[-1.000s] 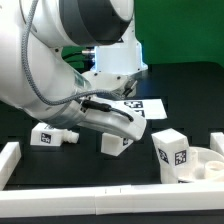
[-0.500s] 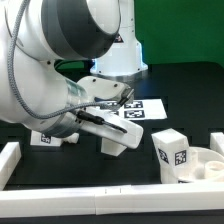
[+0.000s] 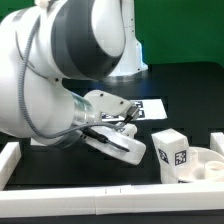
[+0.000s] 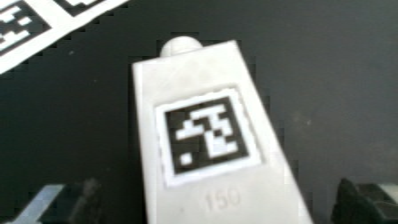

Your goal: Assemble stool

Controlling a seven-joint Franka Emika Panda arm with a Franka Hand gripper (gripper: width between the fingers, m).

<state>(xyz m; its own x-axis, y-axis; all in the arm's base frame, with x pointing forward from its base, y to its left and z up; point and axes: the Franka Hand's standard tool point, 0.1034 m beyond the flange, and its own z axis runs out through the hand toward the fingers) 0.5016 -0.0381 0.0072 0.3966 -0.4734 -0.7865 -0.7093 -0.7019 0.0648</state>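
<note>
Leg (image 4: 205, 130) lay flat just under your gripper (image 4: 205, 205), its long axis roughly square to the line between the spread-apart fingers (image 4: 370, 203), so you straddled its narrow width.

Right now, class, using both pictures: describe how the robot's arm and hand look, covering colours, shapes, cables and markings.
The arm is bulky and rounded, with glossy white shells and a broad dark grey band at one joint. A thin grey cable runs along to the hand, which has a white, blocky body. Its fingers are dark. No markings are legible.
</note>
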